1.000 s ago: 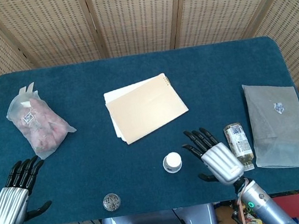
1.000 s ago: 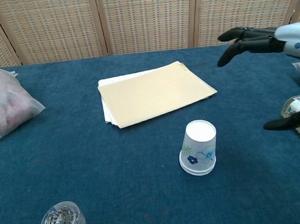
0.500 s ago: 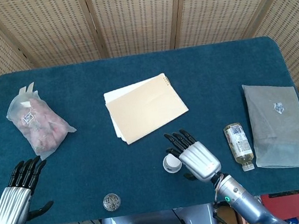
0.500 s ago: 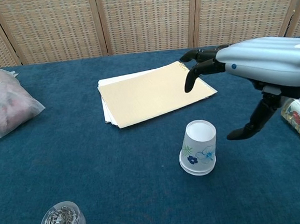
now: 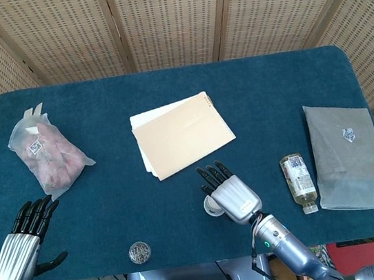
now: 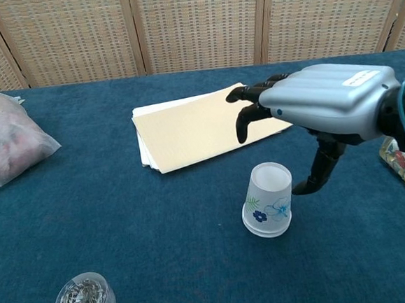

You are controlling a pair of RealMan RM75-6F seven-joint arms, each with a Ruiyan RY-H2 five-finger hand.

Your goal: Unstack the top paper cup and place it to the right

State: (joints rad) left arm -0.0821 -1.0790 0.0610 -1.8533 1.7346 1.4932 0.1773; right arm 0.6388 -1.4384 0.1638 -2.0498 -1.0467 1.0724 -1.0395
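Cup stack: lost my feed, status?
Right hand open over paper cup stack, no grip. Left hand open, idle. Stack inverted, intact. Nothing blocking.

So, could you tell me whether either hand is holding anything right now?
Nothing is held: the right hand hovers open above the paper cup, and the left hand is open.

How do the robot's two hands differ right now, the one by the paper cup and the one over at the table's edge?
The right hand hovers over the upside-down paper cup, thumb hanging beside it without holding it; the left hand sits far away at the table's near-left edge. The right hand shows in both views, the left hand only in the head view. Both are silver-backed with dark fingers, spread and holding nothing.
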